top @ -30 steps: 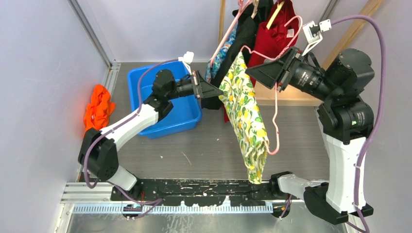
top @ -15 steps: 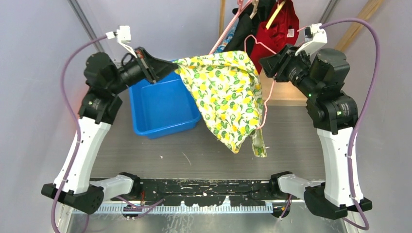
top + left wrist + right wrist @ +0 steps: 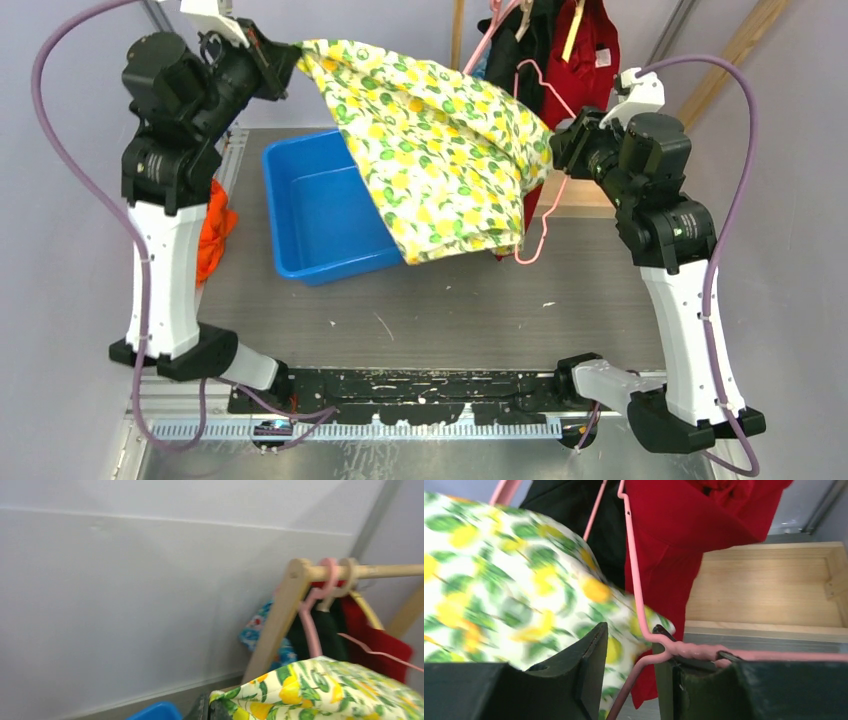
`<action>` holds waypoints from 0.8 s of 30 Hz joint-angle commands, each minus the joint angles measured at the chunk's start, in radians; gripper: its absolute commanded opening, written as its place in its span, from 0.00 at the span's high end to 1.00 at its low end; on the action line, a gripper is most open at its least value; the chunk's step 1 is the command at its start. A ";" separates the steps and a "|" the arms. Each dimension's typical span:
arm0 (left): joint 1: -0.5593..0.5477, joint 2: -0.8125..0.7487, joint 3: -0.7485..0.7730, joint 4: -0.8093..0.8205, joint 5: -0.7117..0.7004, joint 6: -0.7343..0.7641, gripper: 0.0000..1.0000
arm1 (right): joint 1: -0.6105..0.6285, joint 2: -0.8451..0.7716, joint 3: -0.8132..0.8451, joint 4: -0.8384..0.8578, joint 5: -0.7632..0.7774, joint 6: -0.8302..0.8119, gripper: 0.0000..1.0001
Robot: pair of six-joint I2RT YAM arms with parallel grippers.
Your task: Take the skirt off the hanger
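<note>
The grey bench [image 3: 450, 310] lay under all of it. Above it the lemon-print skirt [image 3: 440, 150] was spread in the air like a sheet, running from high at the back left down towards the right. The left gripper [image 3: 283, 52] was clamped on 1 corner, raised well above the bench. The far end bunched against the right gripper [image 3: 556, 148] and the pink hanger [image 3: 639, 597].

I judged the task well past half. Most of the cloth hung clear of the hanger, but the last fold lay against the wire. Whether it was caught there or only draped could not be told. Freeing that end was what remained.

Behind, a wooden rail [image 3: 370, 571] carried a red garment [image 3: 590, 50] and a black garment [image 3: 520, 50] just beside the hanger, near enough to snag it. A blue bin [image 3: 320, 215] sat on the bench below the skirt's left half. An orange cloth [image 3: 207, 225] lay at the bench's left edge beside the left arm.

In the right wrist view the hanger wire crossed between the right gripper's jaws and rested on 1 finger. A gap showed there, so I could not tell whether that gripper was clamped or merely hooked.
</note>
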 commanded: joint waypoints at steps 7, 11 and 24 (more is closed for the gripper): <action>0.273 0.192 0.239 -0.041 -0.145 0.025 1.00 | -0.006 -0.060 -0.074 0.063 0.223 -0.122 0.99; 0.346 0.187 0.197 0.007 -0.026 -0.070 1.00 | -0.006 -0.071 -0.107 0.076 0.256 -0.140 0.99; 0.277 0.185 -0.038 0.067 0.100 -0.116 1.00 | -0.007 -0.036 -0.116 0.120 0.258 -0.141 0.99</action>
